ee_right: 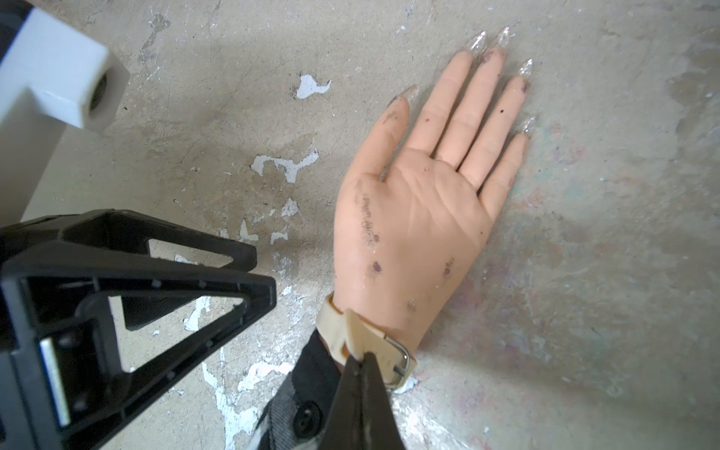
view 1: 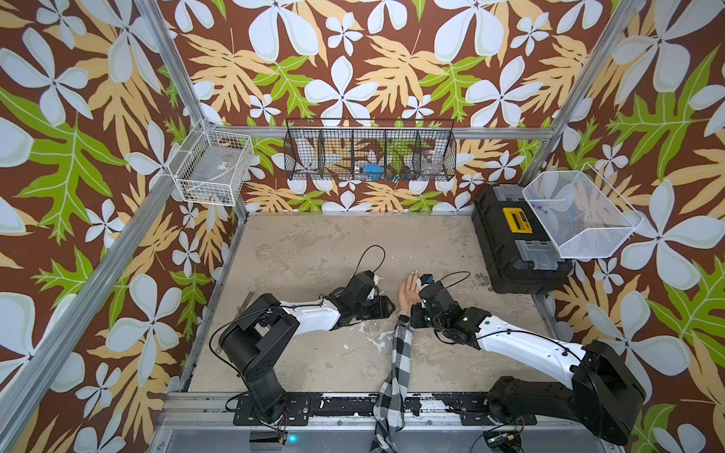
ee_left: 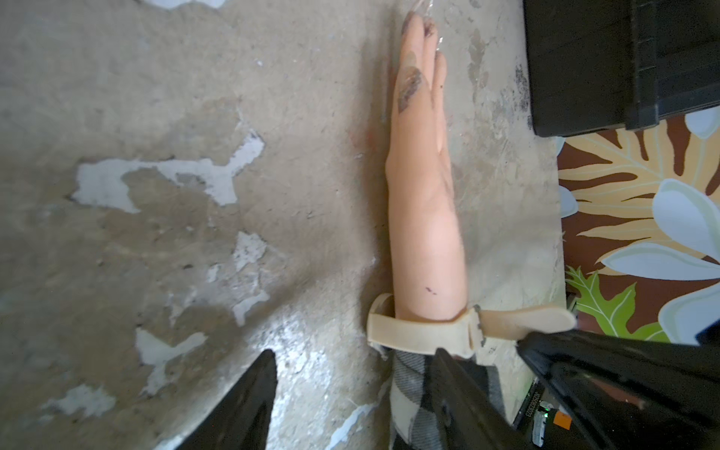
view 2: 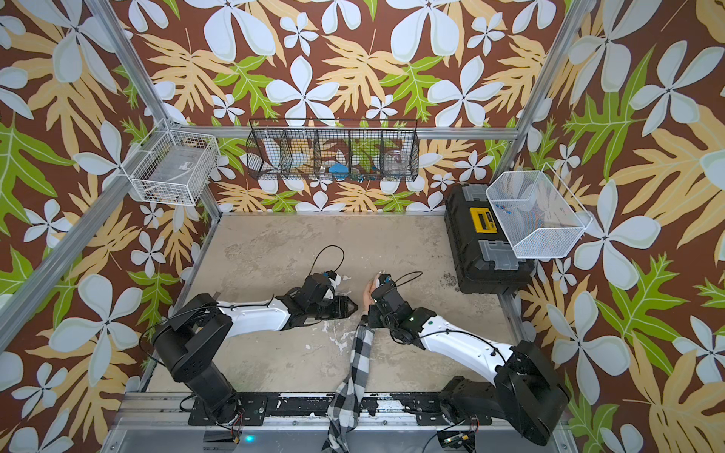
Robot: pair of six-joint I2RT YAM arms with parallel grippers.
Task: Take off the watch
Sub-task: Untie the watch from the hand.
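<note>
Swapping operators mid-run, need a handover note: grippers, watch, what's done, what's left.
Grippers: left gripper open, empty, beside the wrist; right gripper shut on the strap tail.
Things: watch around the wrist of the mannequin hand, which lies palm up on the table; watch face hidden.
Done: tail gripped, sticking out from the wrist.
Left: undo the buckle, which looks fastened, then pull the strap off.

table (view 1: 314,251): worn beige | on it: mannequin hand (ee_right: 420,218), plaid sleeve (view 1: 400,353), black toolbox (view 1: 518,243)

No text is legible; the yellow label (view 1: 517,223) on the black toolbox (view 1: 506,257) is too small to read.
</note>
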